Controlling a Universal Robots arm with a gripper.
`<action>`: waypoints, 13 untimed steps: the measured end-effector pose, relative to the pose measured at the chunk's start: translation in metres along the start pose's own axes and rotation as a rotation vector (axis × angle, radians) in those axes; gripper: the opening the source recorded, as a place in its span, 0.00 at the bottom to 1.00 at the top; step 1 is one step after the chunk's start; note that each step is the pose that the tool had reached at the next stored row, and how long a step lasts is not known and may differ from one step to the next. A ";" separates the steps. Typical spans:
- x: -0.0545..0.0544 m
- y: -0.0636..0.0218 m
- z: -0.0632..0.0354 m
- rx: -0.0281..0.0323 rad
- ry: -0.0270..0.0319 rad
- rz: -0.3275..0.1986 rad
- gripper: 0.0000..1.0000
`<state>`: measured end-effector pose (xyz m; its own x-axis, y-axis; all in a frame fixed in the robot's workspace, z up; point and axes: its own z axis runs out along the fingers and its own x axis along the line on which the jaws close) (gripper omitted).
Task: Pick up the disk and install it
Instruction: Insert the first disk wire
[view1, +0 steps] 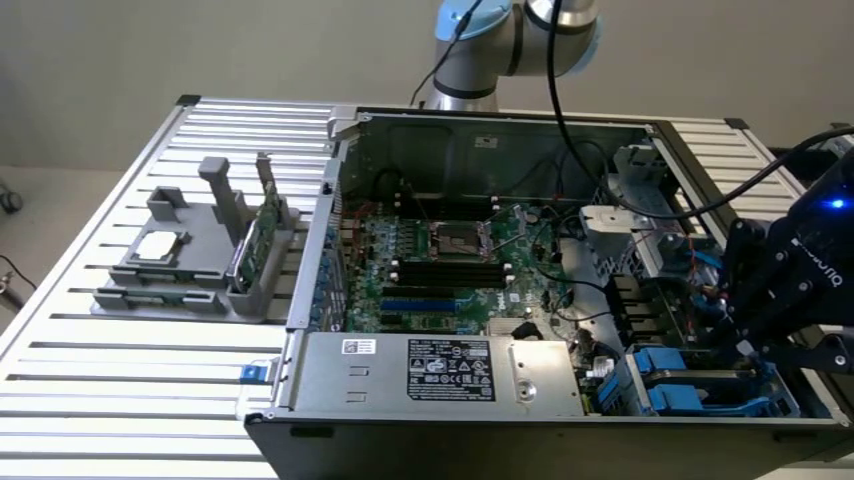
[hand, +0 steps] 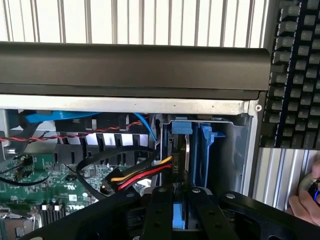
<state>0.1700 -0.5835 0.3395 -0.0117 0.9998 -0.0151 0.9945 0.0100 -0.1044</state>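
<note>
Far to the exterior view's left of the hand (view1: 758, 345), a grey plastic holder (view1: 187, 262) carries a square silver chip (view1: 158, 246) and an upright green card (view1: 254, 250) on the ribbed metal surface (view1: 107, 400); nearer, the open computer case (view1: 467, 280) shows its green motherboard (view1: 441, 265) and a labelled power supply (view1: 441, 370), print unreadable; the black hand is just above the disk (hand: 181, 165), blue-framed, upright in the drive bay (hand: 220, 150) directly below.

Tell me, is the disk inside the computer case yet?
Inside. The disk stands on edge in the blue drive bay at the case's corner, not gripped by the end effector.
</note>
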 end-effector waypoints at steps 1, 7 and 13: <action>0.001 0.0002 0.0003 0.0000 -0.0012 0.001 0.17; 0.005 0.0012 0.0014 0.0005 -0.0084 0.024 0.17; 0.005 0.0022 0.0033 0.0010 -0.0177 0.048 0.17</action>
<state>0.1718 -0.5784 0.3359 0.0339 0.9987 -0.0377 0.9939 -0.0377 -0.1041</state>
